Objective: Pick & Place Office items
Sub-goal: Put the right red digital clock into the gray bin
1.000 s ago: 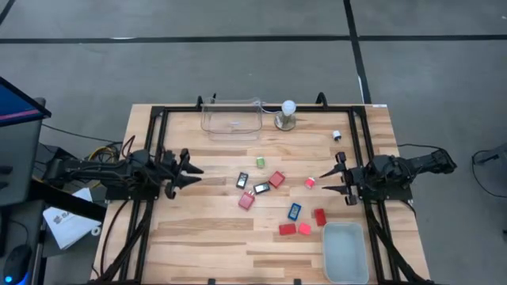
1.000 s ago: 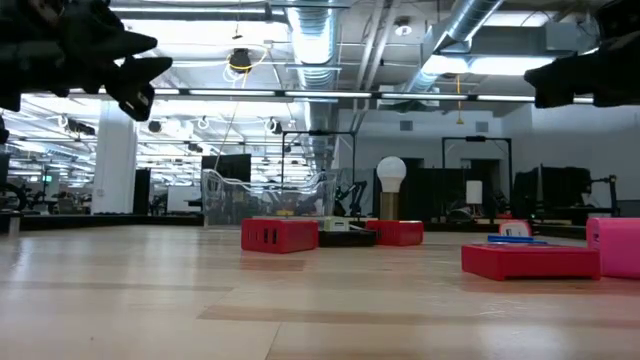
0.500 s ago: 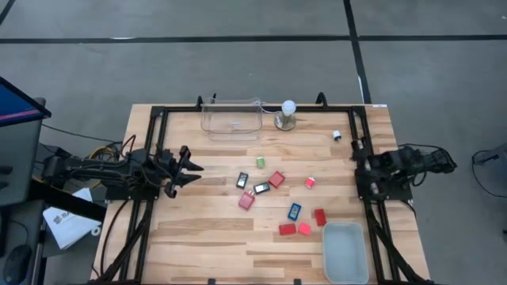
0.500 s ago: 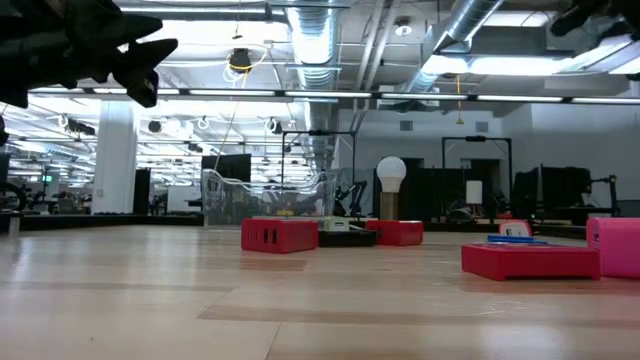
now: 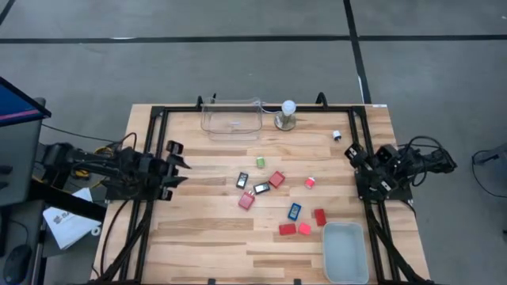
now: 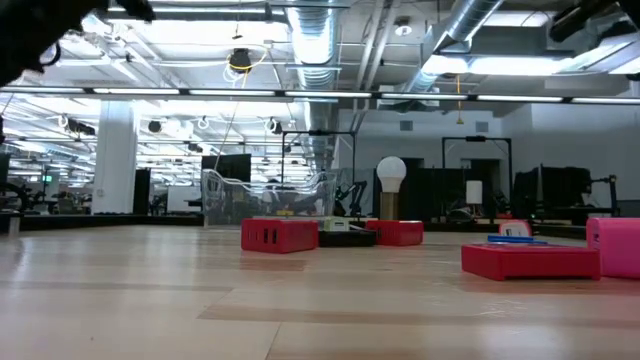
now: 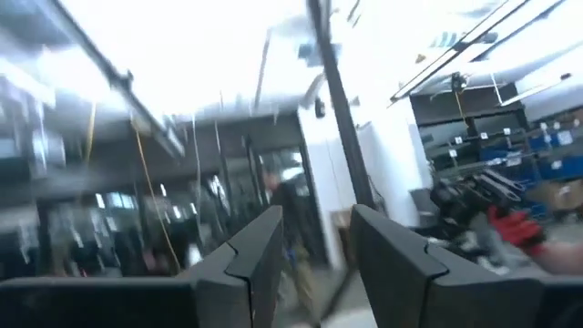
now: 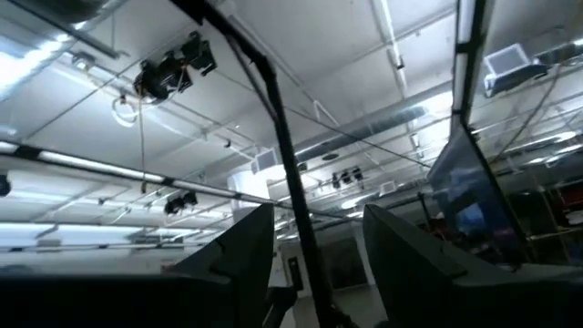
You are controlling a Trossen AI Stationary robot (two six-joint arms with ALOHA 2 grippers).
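The table (image 5: 198,229) holds the office items (image 5: 273,194) as before, scattered right of centre. The left gripper (image 5: 176,162), jaws part open and empty, has pulled back toward nine o'clock. The right gripper (image 5: 354,154), empty, has folded up at three o'clock; I cannot tell its jaws.

The high view looks straight down from well above, taking in the whole table (image 5: 198,229) with the left gripper (image 5: 176,164) at one side and the right gripper (image 5: 354,153) at the other. The low view sits at tabletop height, level and close to the red blocks (image 6: 279,235), which both views share. Each wrist view looks past its own fingers (image 7: 255,255), tilted up toward the ceiling, away from the table.
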